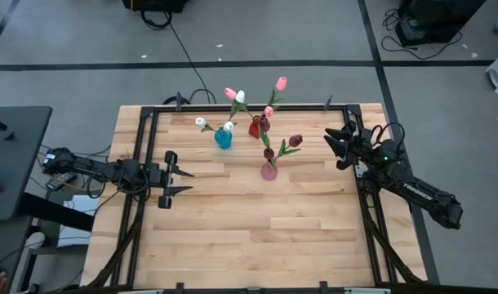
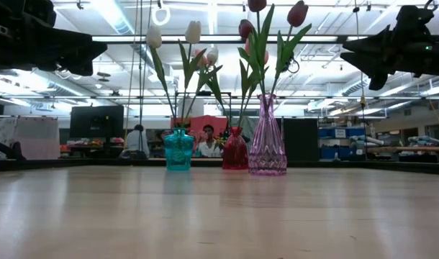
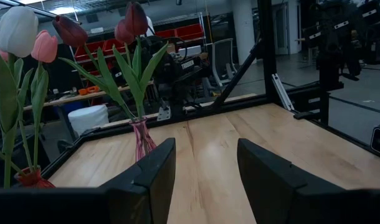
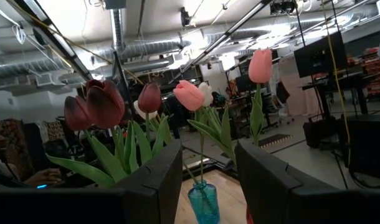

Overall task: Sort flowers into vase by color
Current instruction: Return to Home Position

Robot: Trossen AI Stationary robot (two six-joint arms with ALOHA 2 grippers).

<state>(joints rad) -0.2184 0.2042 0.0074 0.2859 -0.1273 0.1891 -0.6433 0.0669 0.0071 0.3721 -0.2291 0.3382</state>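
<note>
High view: flowers [image 1: 281, 83], small oval buds on thin green stems, upright in three glass vases near the worktop [image 1: 257, 229] far edge. White buds at squat teal vase [image 1: 223, 140], pink at bulbous red vase [image 1: 255, 128], dark red in tall ribbed pink vase [image 1: 269, 171]. Released and empty: left tool [image 1: 188, 181] over pale wood planks, right tool [image 1: 329, 141] at right edge.

Bright ceiling strip lights [image 2: 320, 37], soft sheen on table [image 2: 219, 216]

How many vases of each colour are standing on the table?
Blue vase: 1
Red vase: 1
Pink vase: 1
Total: 3 vases
</note>
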